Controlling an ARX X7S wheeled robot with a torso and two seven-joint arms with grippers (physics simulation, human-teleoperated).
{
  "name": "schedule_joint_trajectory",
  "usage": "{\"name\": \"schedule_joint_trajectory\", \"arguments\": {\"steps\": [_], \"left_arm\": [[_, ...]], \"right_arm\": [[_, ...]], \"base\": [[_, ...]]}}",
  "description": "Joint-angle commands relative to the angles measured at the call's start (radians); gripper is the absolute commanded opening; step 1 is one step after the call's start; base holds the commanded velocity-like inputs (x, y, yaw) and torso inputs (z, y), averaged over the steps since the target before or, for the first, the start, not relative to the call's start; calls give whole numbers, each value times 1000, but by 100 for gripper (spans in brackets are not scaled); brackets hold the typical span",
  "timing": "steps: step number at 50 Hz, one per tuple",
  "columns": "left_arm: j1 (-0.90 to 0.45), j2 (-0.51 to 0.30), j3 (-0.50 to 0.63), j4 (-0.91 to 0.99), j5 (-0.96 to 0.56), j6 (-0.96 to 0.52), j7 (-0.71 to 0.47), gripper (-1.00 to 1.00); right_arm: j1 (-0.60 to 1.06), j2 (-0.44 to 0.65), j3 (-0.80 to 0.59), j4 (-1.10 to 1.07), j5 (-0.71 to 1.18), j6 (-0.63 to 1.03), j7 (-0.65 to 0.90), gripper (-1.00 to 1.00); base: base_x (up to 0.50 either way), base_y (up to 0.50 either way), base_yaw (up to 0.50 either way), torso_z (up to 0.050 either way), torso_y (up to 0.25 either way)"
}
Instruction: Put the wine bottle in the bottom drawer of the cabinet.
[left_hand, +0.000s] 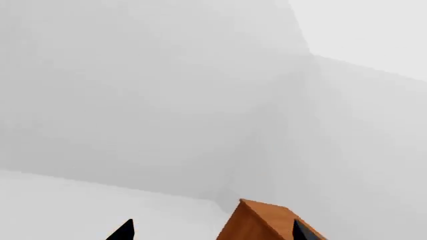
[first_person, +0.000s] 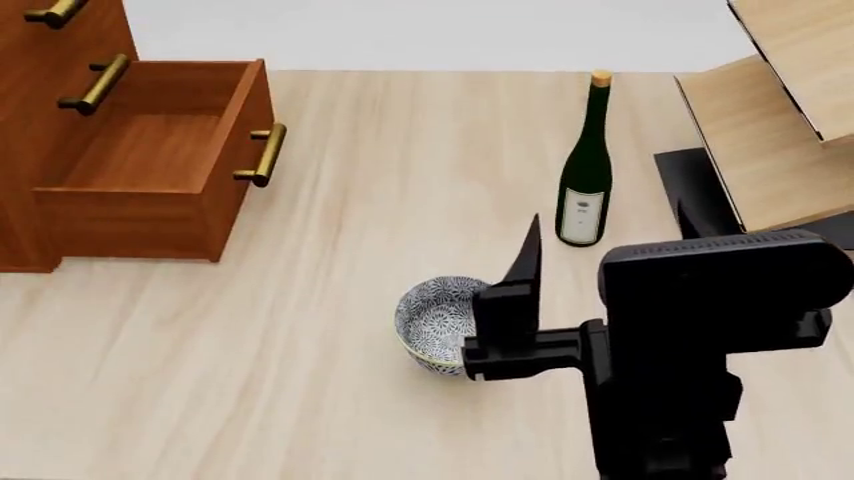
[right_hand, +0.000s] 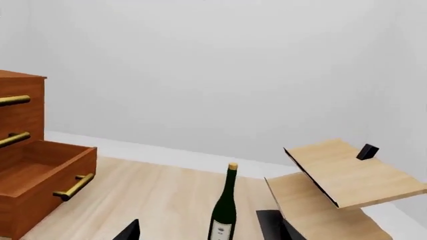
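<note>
The right gripper (first_person: 527, 290) stands open and holds nothing; in the head view one dark finger (first_person: 525, 270) rises like a blade, the other hidden behind the arm's black housing. In the right wrist view both fingertips (right_hand: 128, 231) show at the frame's edge, set wide, with the wine bottle (right_hand: 225, 212) between them but apart and ungrasped. The left gripper (left_hand: 210, 232) shows only two dark tips set apart, seemingly open with nothing between them, near a corner of the cabinet (left_hand: 257, 222). In the head view the bottle (first_person: 587, 165) stands upright on the table (first_person: 347, 400), at about one o'clock from the right finger, well apart from the bottom drawer (first_person: 147, 165), pulled open at ten o'clock. The patterned bowl (first_person: 438, 322) sits just beside the gripper at eight o'clock; a careless swing could knock it. The bottle is tall and slim: a finger striking its neck or shoulder would likely topple it. The pale rack (first_person: 781, 110) at two o'clock crowds the approach from that side.
</note>
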Motion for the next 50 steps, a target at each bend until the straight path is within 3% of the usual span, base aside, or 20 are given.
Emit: {"name": "schedule_joint_trajectory", "arguments": {"steps": [1, 2, 3, 11, 20, 50], "left_arm": [[-117, -1, -299, 27, -38, 98, 7, 100], [-141, -25, -299, 33, -48, 63, -6, 100], [-125, -31, -283, 44, 13, 123, -49, 100], [-119, -21, -339, 9, 10, 154, -34, 100], [-94, -42, -314, 3, 63, 228, -53, 100], [-68, -41, -298, 8, 58, 220, -46, 100]], "right_arm": [[10, 15, -18, 20, -3, -22, -3, 100], [10, 13, -13, 21, 0, -27, -5, 100], [10, 12, -9, 19, 6, -24, -7, 100], [10, 12, -8, 25, 6, -30, -2, 100], [10, 19, -20, 44, -1, -54, 2, 100], [14, 46, -69, 6, -21, -34, 30, 100]], "base": [[0, 0, 0, 0, 0], [0, 0, 0, 0, 0], [0, 0, 0, 0, 0], [0, 0, 0, 0, 0], [0, 0, 0, 0, 0], [0, 56, 0, 0, 0]]}}
